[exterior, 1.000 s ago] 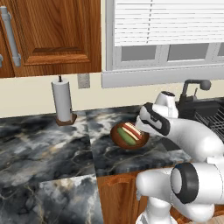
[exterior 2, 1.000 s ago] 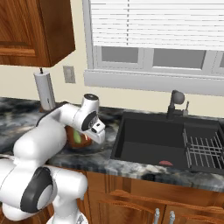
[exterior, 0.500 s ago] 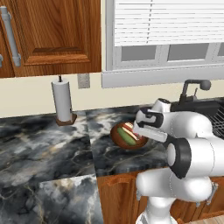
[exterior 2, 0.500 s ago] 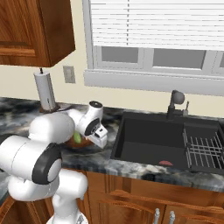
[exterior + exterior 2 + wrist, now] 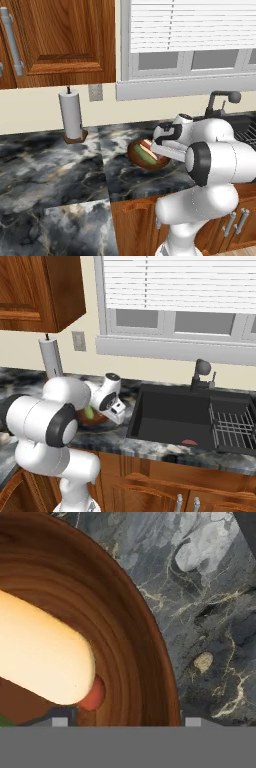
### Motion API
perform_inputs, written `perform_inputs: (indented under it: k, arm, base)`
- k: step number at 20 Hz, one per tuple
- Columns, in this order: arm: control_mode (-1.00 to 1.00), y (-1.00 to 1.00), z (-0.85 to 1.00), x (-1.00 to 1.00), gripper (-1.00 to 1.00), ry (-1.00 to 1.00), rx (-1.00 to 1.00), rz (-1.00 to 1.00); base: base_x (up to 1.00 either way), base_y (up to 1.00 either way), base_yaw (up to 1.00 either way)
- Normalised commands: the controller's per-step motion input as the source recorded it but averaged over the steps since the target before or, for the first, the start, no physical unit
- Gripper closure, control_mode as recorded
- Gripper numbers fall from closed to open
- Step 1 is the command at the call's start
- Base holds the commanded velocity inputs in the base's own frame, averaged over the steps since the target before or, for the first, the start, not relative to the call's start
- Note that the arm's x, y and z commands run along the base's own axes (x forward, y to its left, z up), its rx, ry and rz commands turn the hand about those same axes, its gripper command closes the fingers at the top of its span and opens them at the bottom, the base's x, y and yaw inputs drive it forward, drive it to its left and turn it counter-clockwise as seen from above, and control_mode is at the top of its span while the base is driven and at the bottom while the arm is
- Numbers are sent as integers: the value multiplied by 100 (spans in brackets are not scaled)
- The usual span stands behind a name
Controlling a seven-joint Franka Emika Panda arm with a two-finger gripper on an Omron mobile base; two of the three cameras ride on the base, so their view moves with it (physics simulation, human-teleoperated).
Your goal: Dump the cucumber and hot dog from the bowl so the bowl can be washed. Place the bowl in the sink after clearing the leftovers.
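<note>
Bowl [image 5: 146, 154] sits on your marble counter [image 5: 60, 170] left of the sink [image 5: 175, 418], holding hot dog [image 5: 42, 654] and cucumber [image 5: 148, 156]. Your gripper [image 5: 122, 722] straddles its rim, fingers apart.

A bowl [image 5: 145, 155] is sitting on the counter [image 5: 55, 170], holding a hot dog [image 5: 148, 148]; the sink [image 5: 172, 418] is lying at its three o'clock.
</note>
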Motion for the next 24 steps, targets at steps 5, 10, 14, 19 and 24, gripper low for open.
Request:
perform_inputs:
  k: [5,10,14,19,24]
  arm:
    - [-100,0,0,0,100,0,0,0]
    - [-100,0,0,0,100,0,0,0]
    - [-100,0,3,-12,100,0,0,0]
    - [-100,0,46,-38,100,0,5,-8]
    - [-100,7,95,-40,100,-5,0,-13]
  base:
    - [0,0,0]
    - [0,0,0]
    - [0,0,0]
    - [0,0,0]
    - [0,0,0]
